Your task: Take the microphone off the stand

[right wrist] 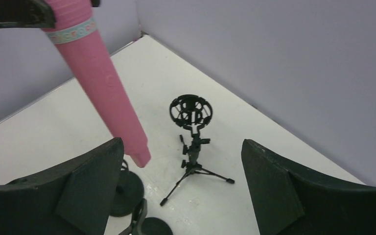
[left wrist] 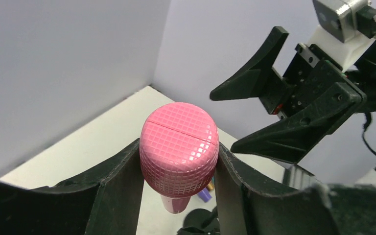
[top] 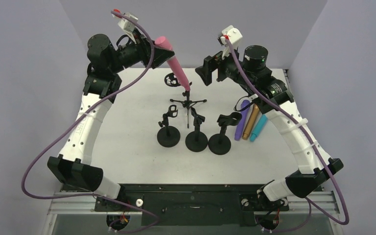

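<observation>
One pink microphone (top: 172, 62) hangs tilted over my desk's (top: 127, 127) far edge, clamped at its head by the left gripper (top: 157, 49); the right gripper's (top: 204, 73) jaws gape wide, empty.

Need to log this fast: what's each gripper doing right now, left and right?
Left gripper: closed on the pink microphone, fingers clamping its head.
Right gripper: open, holding nothing.

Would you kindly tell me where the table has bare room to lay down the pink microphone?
The white table is bare between the left arm and the three black round-base stands, and along the near edge. Crowded: the black tripod stand mid-table and the purple, gold and teal microphones lying right.
</observation>
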Motion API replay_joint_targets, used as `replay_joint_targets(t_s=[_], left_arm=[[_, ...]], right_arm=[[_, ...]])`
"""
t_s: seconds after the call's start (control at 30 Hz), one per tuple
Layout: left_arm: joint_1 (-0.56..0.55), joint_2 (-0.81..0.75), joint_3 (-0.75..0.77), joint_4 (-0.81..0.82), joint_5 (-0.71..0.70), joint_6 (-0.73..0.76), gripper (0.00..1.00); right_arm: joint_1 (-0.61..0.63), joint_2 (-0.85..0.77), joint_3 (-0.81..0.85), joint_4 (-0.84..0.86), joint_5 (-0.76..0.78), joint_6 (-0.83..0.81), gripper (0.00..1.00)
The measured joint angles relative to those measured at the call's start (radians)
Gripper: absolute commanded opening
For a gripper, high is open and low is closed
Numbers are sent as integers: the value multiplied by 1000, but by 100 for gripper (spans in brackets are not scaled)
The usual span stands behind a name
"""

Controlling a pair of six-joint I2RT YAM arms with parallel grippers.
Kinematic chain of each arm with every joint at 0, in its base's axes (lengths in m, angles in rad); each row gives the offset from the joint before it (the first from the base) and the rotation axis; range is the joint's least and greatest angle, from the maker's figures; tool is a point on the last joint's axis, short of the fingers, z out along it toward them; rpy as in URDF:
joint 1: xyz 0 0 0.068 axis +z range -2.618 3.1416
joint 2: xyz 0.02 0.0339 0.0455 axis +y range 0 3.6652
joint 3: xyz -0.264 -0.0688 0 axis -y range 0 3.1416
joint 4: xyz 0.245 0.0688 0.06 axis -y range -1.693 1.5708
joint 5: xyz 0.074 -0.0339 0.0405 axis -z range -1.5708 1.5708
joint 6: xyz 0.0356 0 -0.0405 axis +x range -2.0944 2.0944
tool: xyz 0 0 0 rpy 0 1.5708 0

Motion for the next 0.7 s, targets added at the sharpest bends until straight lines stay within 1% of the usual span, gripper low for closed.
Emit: replay_joint_targets(t_s=[0.23,0.43,0.53,0.57,0.6,0.67,0.7], left_arm=[[-47,58,0,53,122,-128,0],[-102,81,0,94,169,-181,0],[-135,98,6,119,181,-203,0],[-144,106,12,128,183,-213,0],[-153,113,15,142,185,-224,0],[-164,125,19,165,187,-243,0],[-167,132,22,175,188,-254,0]], right_arm=[[0,-1,-40,-29,-162,37,85],[10,-3,-71,-32,-243,87,80],[17,-3,-77,-39,-264,108,73],[19,-3,-77,-41,-267,111,67],[20,-3,-79,-42,-267,116,63],[20,-3,-83,-44,-267,122,51],[20,-3,-86,-46,-267,125,48]])
